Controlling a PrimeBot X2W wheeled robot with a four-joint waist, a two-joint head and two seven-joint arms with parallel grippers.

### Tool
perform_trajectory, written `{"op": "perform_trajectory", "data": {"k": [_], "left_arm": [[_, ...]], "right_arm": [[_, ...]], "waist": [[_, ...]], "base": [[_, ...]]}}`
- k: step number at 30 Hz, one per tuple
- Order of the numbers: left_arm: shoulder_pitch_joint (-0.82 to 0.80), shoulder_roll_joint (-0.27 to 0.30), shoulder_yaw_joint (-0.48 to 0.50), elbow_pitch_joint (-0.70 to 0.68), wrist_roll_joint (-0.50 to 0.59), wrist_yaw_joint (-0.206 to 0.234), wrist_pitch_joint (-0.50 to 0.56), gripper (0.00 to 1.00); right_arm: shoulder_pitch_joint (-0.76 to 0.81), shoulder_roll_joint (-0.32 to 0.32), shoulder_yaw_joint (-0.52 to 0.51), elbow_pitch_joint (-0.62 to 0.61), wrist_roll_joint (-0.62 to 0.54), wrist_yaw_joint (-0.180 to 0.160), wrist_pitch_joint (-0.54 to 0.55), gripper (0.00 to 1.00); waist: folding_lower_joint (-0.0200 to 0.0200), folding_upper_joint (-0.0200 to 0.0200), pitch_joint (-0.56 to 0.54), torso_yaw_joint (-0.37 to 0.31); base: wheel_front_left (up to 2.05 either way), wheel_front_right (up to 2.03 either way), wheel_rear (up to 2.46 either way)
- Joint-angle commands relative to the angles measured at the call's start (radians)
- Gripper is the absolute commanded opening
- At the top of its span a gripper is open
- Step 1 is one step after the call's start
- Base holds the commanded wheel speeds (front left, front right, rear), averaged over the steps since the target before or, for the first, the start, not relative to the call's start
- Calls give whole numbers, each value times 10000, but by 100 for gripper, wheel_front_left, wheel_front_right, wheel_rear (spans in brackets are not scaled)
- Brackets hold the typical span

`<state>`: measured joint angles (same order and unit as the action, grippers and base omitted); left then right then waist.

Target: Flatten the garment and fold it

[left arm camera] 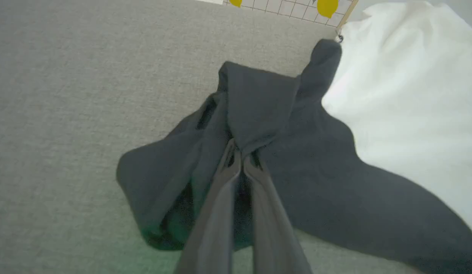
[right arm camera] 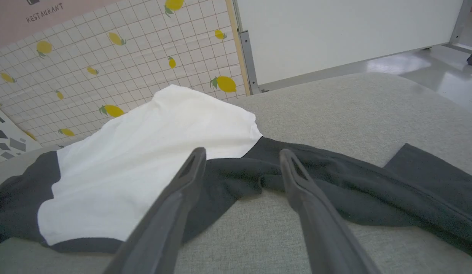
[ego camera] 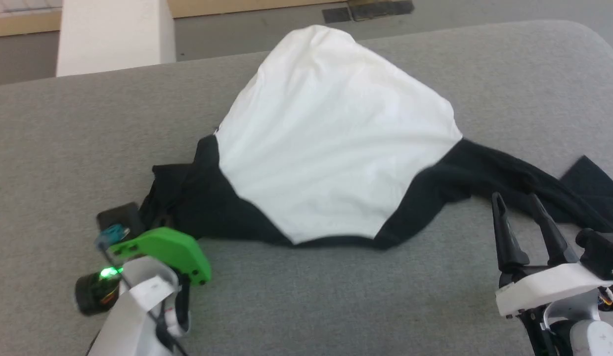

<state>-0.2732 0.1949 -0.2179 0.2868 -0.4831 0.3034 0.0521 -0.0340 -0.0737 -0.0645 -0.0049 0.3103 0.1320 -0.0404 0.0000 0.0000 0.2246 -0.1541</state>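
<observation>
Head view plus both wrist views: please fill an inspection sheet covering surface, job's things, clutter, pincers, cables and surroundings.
Surface: grey fabric surface, flat.
Job's things: long-sleeved shirt, white body spread but wrinkled, left black sleeve bunched, right one stretched out; not folded.
Clutter: nothing seen.
Pincers: left pincer shut on a bunched black sleeve; right pincer open by the other sleeve, holding nothing.
Cables: thin wires at the left wrist, off the shirt.
Surroundings: lemon-print wall; white panel on a wheeled frame.

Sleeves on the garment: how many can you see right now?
2. The bunched sleeve lies at the robot's left, pinched in the shut left end effector. The stretched sleeve trails to the right, just beyond the open right end effector. Folds may hide parts.
</observation>
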Motion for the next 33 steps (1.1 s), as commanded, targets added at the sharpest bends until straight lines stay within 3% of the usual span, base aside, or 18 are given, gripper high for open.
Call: {"op": "perform_trajectory", "data": {"k": [1,4,10,17,27,28,29,30,33], "left_arm": [[354,202,188,-389,-72,210,-52,0],[946,338,521,-1226,-172,571,-31,0],[1406,399,653,-2080,-259,833,137,0],[1351,333,578,-2378,-248,902,105,0],[1046,203,417,-2363,-289,826,12,0],[1021,190,399,-2346,-291,818,1,0],[988,177,378,-2321,-294,804,-12,0],[967,166,365,-2298,-304,789,-22,0],[933,107,359,-2283,-398,678,-146,0]], "right_arm": [[134,30,-20,-65,-61,-13,184,100],[209,42,-27,-56,-98,-13,772,100],[65,153,-58,199,-341,-13,2359,100],[-317,229,-227,597,-47,-13,4374,100],[-1280,233,-110,1279,255,-13,5701,99],[-1350,233,-100,1295,235,-13,5720,49],[-1414,233,-42,1290,168,-13,5731,31],[-1445,234,-29,1259,175,-13,5693,0],[-1360,234,-82,1036,291,-13,5504,0]], "waist": [[0,0,-123,369],[0,0,-92,599],[0,0,95,800],[0,0,395,970],[0,0,794,1127],[0,0,813,1140],[0,0,827,1160],[0,0,828,1173],[0,0,758,1200]], "base": [[0,0,0],[0,0,0],[0,0,0],[0,0,0],[0,0,0],[0,0,0],[0,0,0],[0,0,0],[0,0,0]]}}
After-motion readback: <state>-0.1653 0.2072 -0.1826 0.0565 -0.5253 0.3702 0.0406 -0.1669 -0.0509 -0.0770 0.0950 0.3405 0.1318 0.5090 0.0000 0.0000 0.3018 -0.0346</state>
